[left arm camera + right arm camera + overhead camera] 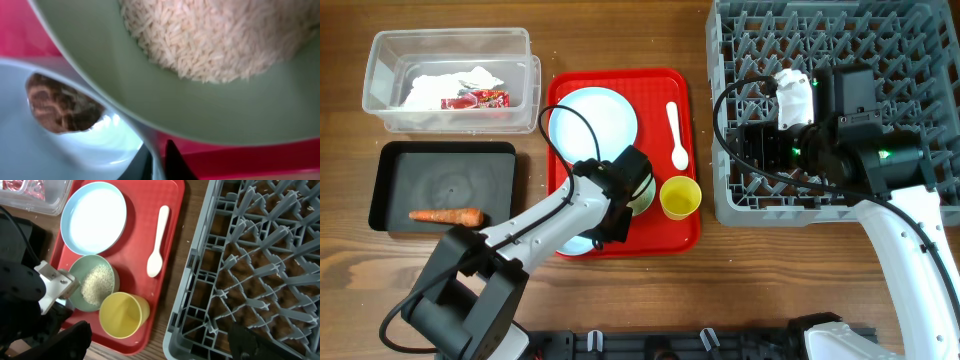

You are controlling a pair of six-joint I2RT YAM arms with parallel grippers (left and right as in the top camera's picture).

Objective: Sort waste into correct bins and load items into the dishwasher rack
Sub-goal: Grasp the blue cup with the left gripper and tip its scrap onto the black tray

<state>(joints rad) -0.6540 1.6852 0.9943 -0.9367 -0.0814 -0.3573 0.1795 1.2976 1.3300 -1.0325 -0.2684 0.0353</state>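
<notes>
Left claw [157, 165]: nearly shut; closing on rim of blue bowl, likely for dumping lump as waste. Beside, rice in green bowl. Right claw [162, 345]: spread wide, empty, over rack [250, 255], presumably awaiting dishes. Carrot [445, 214] in black tray [390, 170]; wrapper [475, 99] in tub [380, 60], print unreadable.

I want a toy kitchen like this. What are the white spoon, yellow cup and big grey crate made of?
White spoon: probably plastic, smooth, matte, one moulded piece. Yellow cup: looks plastic, even colour, slight sheen. Grey crate: likely hard plastic, dull, with moulded pegs and grid.
</notes>
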